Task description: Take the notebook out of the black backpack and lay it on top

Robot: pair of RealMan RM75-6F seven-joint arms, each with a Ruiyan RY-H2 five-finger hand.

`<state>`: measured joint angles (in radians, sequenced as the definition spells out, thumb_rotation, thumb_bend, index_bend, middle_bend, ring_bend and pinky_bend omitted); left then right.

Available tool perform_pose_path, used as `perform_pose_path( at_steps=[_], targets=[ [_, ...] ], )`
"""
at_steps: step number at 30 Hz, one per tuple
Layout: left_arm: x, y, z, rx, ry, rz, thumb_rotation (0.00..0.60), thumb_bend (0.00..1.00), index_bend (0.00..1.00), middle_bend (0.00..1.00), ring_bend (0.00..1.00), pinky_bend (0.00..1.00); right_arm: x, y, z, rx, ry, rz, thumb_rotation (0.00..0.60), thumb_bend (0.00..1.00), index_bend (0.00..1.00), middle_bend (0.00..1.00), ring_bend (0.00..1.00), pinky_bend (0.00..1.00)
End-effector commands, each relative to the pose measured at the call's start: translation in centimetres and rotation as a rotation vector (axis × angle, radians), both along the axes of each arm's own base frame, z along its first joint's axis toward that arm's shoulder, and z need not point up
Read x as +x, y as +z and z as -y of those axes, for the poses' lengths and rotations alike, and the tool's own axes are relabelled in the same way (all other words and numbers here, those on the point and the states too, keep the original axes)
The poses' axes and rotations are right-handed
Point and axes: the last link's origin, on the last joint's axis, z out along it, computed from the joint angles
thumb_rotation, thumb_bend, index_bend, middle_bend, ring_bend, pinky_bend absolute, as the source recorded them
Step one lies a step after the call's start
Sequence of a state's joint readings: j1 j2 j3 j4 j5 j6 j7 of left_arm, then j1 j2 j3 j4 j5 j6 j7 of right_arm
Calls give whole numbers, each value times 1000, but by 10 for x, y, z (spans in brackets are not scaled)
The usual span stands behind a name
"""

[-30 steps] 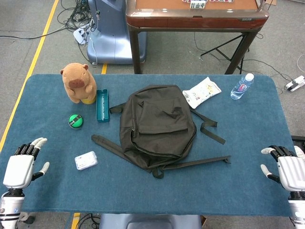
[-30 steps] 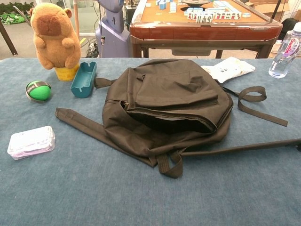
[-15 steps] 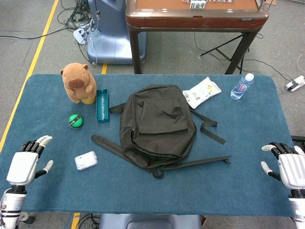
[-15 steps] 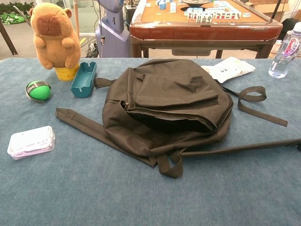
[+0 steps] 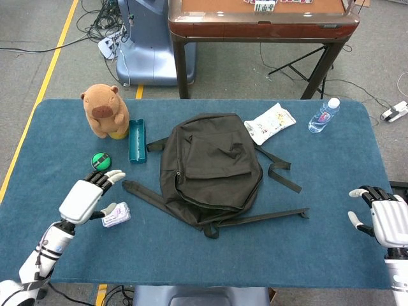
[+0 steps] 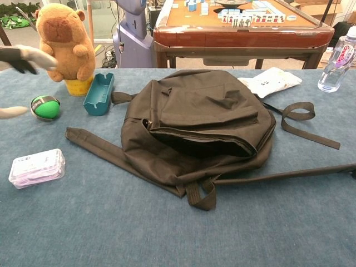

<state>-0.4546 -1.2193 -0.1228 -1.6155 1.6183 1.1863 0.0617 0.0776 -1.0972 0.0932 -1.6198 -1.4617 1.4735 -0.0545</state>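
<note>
We see the black backpack [image 5: 210, 169] lying flat mid-tabletop [image 5: 331, 242], its main zip gaping (no notebook visible to us). Our left hand [image 5: 86, 197] hovers above the small white case [image 5: 117, 215], fingers spread, empty. Our right hand [image 5: 382, 220] hangs at the tabletop's right edge, fingers apart, empty.

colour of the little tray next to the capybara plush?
Teal tray, open side up, beside the capybara plush; clearest in the chest view.
</note>
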Motion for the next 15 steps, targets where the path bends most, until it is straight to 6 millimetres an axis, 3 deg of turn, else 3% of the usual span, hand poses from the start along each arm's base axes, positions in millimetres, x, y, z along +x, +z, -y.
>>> perform_pose_path(
  at_steps=[1,15],
  targets=[
    [23,-20,-13,-53,-70,10,600,317,201,186,225,200,0,2,1,-4,-3,-2,600,228,379,345,280,415],
    [84,-86,-28,-196,-181,-26,600,317,200,186,223,200,-4,13,1,-35,-45,-9,600,234,380,345,280,415]
  ],
)
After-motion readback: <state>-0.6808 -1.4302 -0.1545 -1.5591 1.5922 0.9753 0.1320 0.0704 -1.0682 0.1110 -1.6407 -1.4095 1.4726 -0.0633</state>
